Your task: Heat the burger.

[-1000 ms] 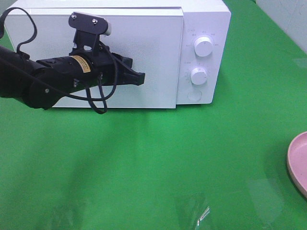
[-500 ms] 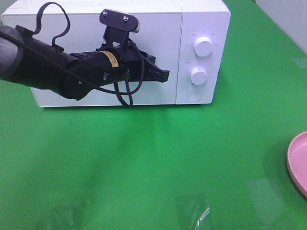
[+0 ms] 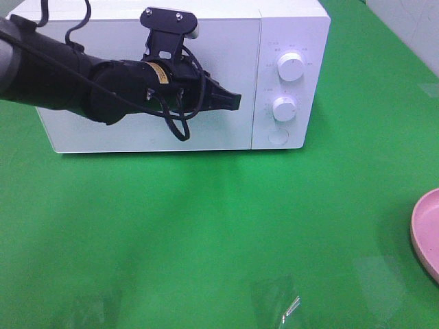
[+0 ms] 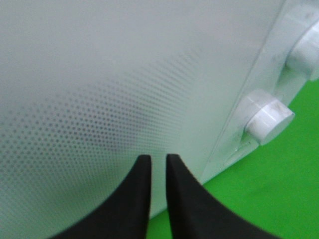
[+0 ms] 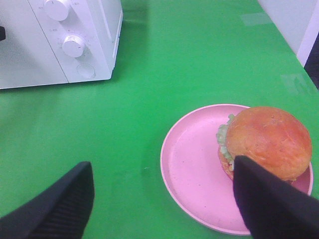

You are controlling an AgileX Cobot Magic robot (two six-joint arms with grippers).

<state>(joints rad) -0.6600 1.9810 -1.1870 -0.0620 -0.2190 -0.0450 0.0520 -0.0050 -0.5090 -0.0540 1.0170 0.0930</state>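
Observation:
The burger (image 5: 269, 139), with a glossy orange-brown bun and green lettuce, sits on a pink plate (image 5: 194, 169) in the right wrist view. My right gripper (image 5: 164, 199) hovers open over the plate, nothing held. In the exterior view the burger is out of frame and only the plate's rim (image 3: 426, 236) shows at the right edge. The white microwave (image 3: 226, 41) stands at the back with its door shut. My left gripper (image 3: 236, 101) points at the door's right side near the knobs. Only a thin slit separates its fingertips (image 4: 143, 164), and they hold nothing.
Two white knobs (image 3: 291, 66) (image 3: 284, 108) and a round button (image 3: 278, 136) sit on the microwave's right panel. A scrap of clear plastic (image 3: 291, 307) lies on the green cloth near the front. The right arm is outside the exterior view.
The microwave door, ajar a second ago, now lies flush. My left gripper travelled right along it towards the knobs. The right side is unchanged.

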